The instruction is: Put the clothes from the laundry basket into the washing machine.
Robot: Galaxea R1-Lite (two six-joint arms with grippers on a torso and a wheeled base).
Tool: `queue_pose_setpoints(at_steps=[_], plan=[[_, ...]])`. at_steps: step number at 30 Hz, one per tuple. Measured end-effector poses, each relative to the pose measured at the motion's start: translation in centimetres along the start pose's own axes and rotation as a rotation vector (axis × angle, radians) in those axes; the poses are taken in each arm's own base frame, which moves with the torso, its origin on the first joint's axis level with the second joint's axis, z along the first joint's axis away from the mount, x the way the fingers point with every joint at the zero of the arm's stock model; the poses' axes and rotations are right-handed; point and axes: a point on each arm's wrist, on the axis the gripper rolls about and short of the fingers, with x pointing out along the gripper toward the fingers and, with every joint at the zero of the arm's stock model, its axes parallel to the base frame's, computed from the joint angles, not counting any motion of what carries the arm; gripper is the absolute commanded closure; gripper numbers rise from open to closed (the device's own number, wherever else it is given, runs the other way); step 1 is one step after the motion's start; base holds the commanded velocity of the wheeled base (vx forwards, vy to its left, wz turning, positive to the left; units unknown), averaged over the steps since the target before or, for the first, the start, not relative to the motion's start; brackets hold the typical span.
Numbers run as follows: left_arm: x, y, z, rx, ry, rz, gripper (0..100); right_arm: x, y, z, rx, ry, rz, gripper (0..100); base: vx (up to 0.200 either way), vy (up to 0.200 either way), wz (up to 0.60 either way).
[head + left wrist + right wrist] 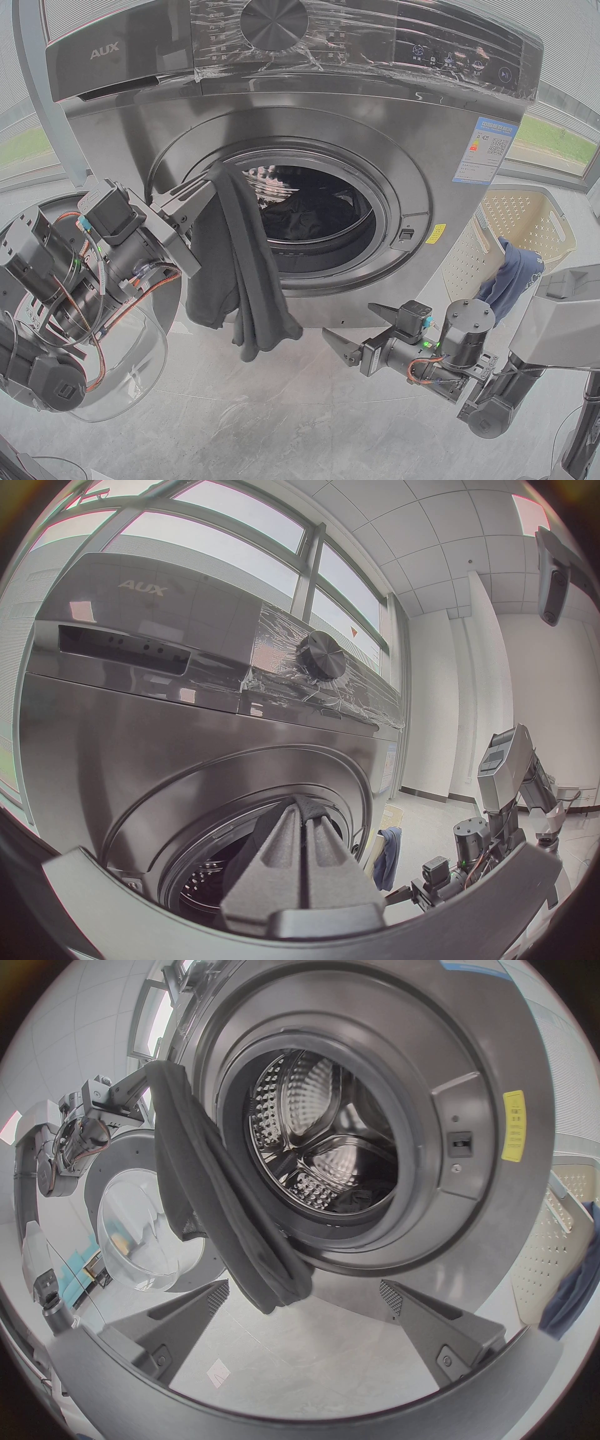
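A dark grey garment hangs from my left gripper, which is shut on its top edge just left of the washing machine's round opening. The cloth drapes down in front of the door rim. Dark clothes lie inside the drum. My right gripper stands open and empty low in front of the machine, below the opening. The cream laundry basket leans at the right of the machine with a blue garment hanging over its rim.
The machine's glass door is swung open to the left, behind my left arm. Pale tiled floor lies in front of the machine. Windows and a white wall surround the spot.
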Motion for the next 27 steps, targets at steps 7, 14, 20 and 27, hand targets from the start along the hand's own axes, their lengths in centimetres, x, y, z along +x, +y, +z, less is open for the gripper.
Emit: queue_pose_setpoints(at_steps=[7,14,20,27], plan=[[0.0,0.1,0.0,0.001,0.001,0.003,100,1.3,1.5,-0.4,-0.004,-0.012,0.048,0,0.000,0.000,0.00],[0.0,0.0,0.0,0.000,0.001,0.000,100,2.1,1.8,-0.6,-0.006,-0.022,0.056,0,0.000,0.000,0.00],[0.1,0.0,0.0,0.000,-0.003,-0.003,100,3.4,1.7,-0.6,-0.007,-0.043,0.051,0,0.000,0.000,0.00],[0.1,0.0,0.2,0.001,-0.009,-0.004,100,5.2,1.4,-1.4,-0.012,-0.054,0.046,0,0.000,0.000,0.00]])
